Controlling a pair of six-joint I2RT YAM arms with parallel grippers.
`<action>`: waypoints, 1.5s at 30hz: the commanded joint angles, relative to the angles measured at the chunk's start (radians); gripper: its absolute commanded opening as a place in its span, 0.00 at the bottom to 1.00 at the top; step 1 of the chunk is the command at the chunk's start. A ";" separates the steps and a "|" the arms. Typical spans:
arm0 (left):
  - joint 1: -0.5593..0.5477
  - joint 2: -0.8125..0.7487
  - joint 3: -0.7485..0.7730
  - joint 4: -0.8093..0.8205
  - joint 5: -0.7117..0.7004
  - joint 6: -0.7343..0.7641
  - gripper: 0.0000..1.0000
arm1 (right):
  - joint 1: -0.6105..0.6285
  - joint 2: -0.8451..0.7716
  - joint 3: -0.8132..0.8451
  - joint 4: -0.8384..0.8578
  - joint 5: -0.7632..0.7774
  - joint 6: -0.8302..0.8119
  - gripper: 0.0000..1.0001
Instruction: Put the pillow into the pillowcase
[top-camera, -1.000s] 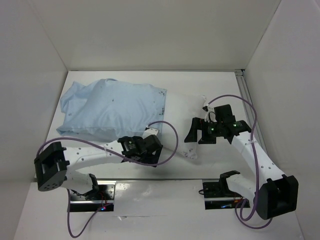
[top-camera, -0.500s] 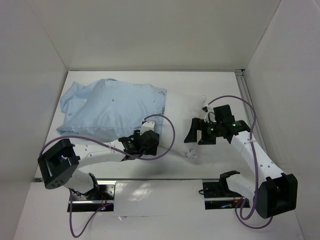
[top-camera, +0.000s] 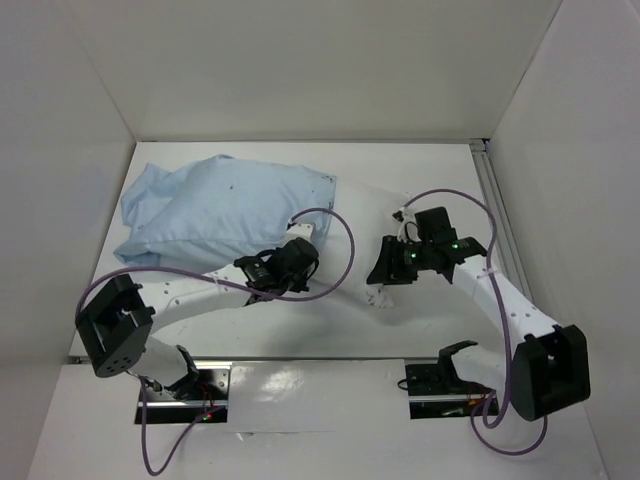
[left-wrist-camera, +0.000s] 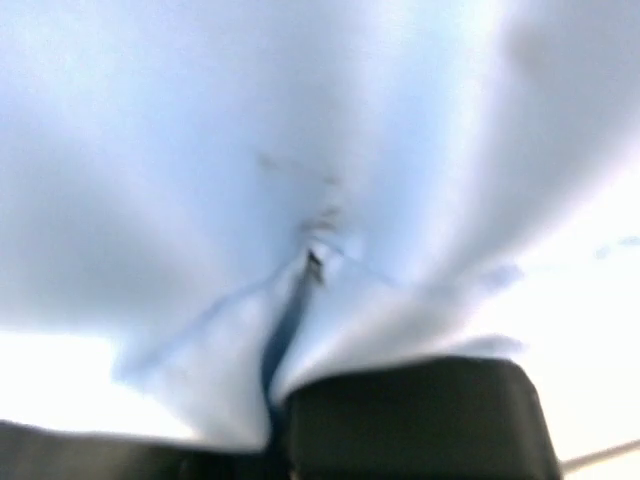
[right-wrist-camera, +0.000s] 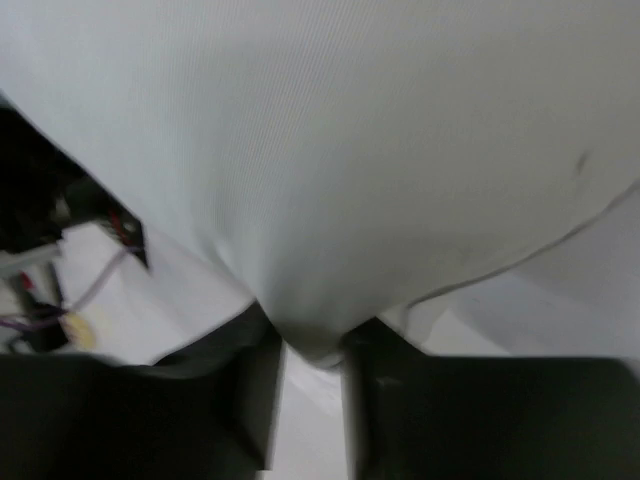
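Cloth bunches inside the clamped left gripper (left-wrist-camera: 278, 415): the pillowcase (top-camera: 215, 210), lying at ten o'clock. Beyond it the right gripper (right-wrist-camera: 310, 365) pinches the pillow (top-camera: 365, 215), partly sleeved, bare end toward three. I'd push toward nine with the opening held taut.

most of pillow (top-camera: 368, 215) hiding inside pillowcase (top-camera: 225, 212), L wrist view looking all blurry, pillowcase running off top and sides there, left gripper (left-wrist-camera: 278, 415) fingers (left-wrist-camera: 420, 420) getting cut off at bottom
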 joint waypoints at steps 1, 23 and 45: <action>-0.009 -0.102 0.124 -0.043 0.106 0.044 0.00 | 0.089 0.073 0.028 0.180 -0.062 0.065 0.25; 0.094 -0.034 1.186 -0.534 0.499 0.131 0.00 | -0.011 -0.097 0.458 -0.082 0.123 0.007 0.00; 0.363 0.698 1.591 -0.509 0.524 0.333 1.00 | -0.127 0.338 0.475 0.126 0.009 0.281 0.27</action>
